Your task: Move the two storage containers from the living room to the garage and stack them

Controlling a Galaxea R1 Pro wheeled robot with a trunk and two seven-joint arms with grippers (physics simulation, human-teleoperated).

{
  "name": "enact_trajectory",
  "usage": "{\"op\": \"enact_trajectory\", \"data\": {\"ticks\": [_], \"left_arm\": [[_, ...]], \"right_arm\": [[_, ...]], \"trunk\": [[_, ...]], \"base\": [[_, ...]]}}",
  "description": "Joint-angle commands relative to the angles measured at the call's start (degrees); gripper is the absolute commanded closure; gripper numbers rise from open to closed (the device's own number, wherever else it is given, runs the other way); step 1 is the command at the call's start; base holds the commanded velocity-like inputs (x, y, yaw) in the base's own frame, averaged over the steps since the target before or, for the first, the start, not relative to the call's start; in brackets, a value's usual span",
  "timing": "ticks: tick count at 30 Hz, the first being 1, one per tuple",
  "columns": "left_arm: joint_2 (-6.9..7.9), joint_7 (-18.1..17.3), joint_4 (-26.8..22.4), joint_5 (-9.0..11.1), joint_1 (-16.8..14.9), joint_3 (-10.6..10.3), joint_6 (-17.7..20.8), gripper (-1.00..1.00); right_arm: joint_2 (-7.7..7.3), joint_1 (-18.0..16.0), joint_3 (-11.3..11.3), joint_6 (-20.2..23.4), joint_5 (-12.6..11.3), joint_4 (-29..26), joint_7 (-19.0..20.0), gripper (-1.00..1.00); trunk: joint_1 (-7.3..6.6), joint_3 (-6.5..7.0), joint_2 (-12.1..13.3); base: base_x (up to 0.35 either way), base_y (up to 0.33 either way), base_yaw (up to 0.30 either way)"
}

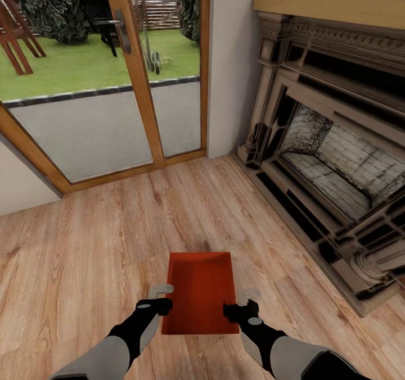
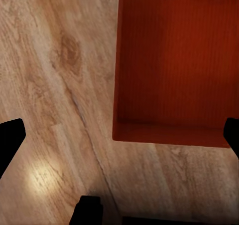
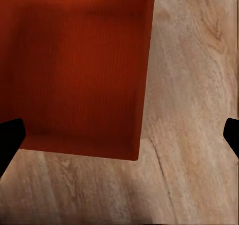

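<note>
both grippers, left (image 1: 163, 297) and right (image 1: 241, 303), spread wide astride the bin (image 1: 201, 291); i'd close evenly on opposite walls, then lift level off the wood floor (image 1: 84, 245).

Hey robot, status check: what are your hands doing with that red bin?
Left gripper and right gripper open, flanking the red bin. Bin over wood floor. Fireplace right, glass door ahead.

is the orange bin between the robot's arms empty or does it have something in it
Empty. The storage container sits open-top up, and the head and wrist views show only its bare orange-red bottom.
</note>
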Motion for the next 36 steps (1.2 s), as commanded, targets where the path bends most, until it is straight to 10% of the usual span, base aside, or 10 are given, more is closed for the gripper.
{"op": "enact_trajectory", "data": {"ticks": [1, 19, 36], "left_arm": [[0.02, 0.01, -0.2, -0.25, 0.0, 0.52, 0.31, -1.0], [0.04, -0.02, -0.71, 0.16, -0.02, 0.5, 0.29, -1.0], [0.1, -0.02, -0.69, -0.29, -0.04, 0.43, 0.55, -1.0]], "right_arm": [[0.02, -0.04, 0.43, -1.25, -0.35, 0.08, -0.15, -1.0], [0.02, -0.05, -0.38, -3.11, -0.57, 0.11, -0.41, -1.0], [0.02, -0.05, -0.45, -3.49, -3.48, 0.14, -0.32, -1.0]], "trunk": [[0.0, -0.04, -0.03], [0.0, -0.04, -0.03], [3.74, -3.09, -6.85]], "base": [[0.0, 0.0, 0.0], [0.0, 0.0, 0.0], [0.0, 0.0, 0.0]]}}
